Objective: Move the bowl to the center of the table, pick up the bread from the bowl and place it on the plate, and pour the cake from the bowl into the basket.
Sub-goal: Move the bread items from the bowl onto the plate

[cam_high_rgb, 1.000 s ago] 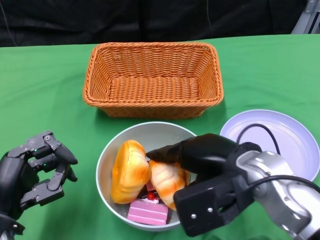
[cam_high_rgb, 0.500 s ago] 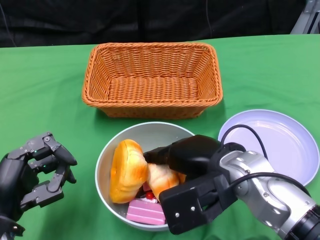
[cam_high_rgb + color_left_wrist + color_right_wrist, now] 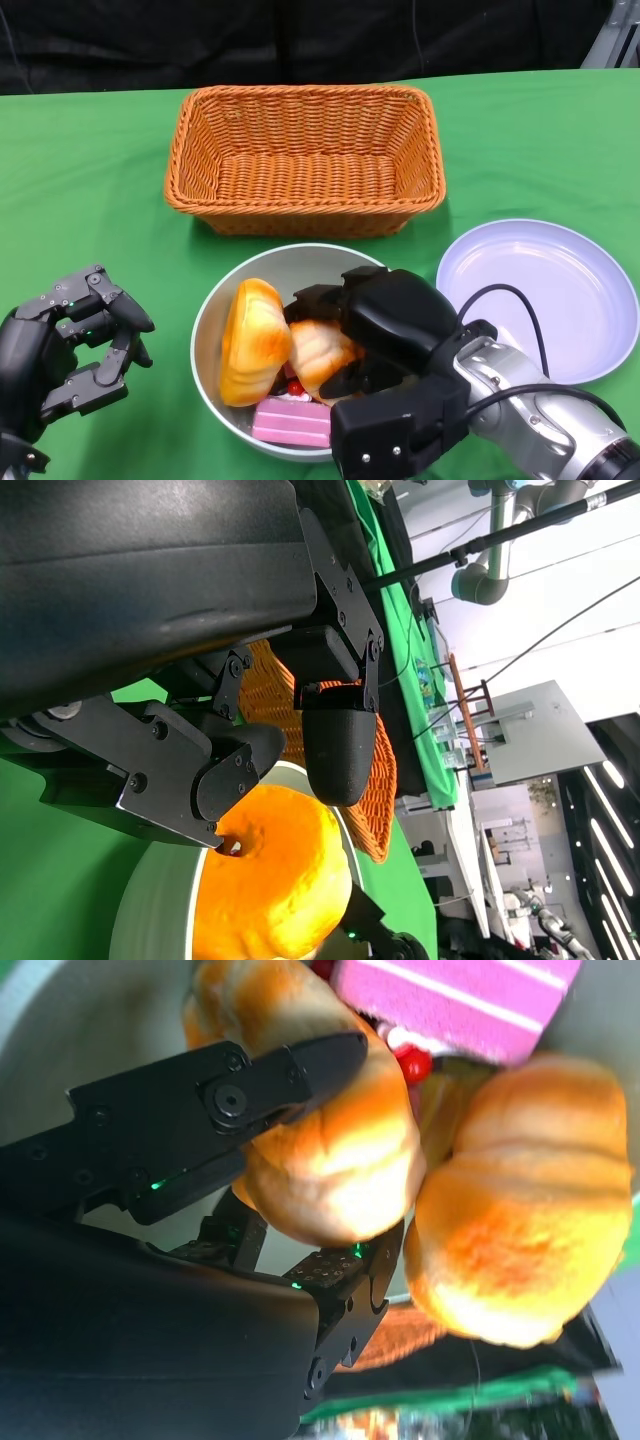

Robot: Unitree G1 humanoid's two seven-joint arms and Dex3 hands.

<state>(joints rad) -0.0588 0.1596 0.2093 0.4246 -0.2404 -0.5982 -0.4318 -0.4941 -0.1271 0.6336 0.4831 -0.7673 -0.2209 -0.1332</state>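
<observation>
A grey bowl (image 3: 212, 303) sits near the table's front, below the basket. It holds two orange bread rolls and a pink cake (image 3: 294, 423) with a red cherry. My right hand (image 3: 388, 318) reaches into the bowl and its fingers (image 3: 250, 1090) wrap round the right bread roll (image 3: 316, 357), which also shows in the right wrist view (image 3: 335, 1155). The left roll (image 3: 254, 340) leans free beside it. The white plate (image 3: 548, 295) lies to the bowl's right. My left hand (image 3: 66, 350) hovers left of the bowl, fingers bent and apart, holding nothing.
The wicker basket (image 3: 305, 160) stands behind the bowl. A black cable loops over my right forearm near the plate's edge. The green cloth (image 3: 90, 190) covers the table. The left wrist view shows the left roll (image 3: 270, 885) and the basket's rim (image 3: 372, 775).
My right hand has dropped deeper into the bowl and its fingers have closed round the right bread roll. The left hand has stayed put.
</observation>
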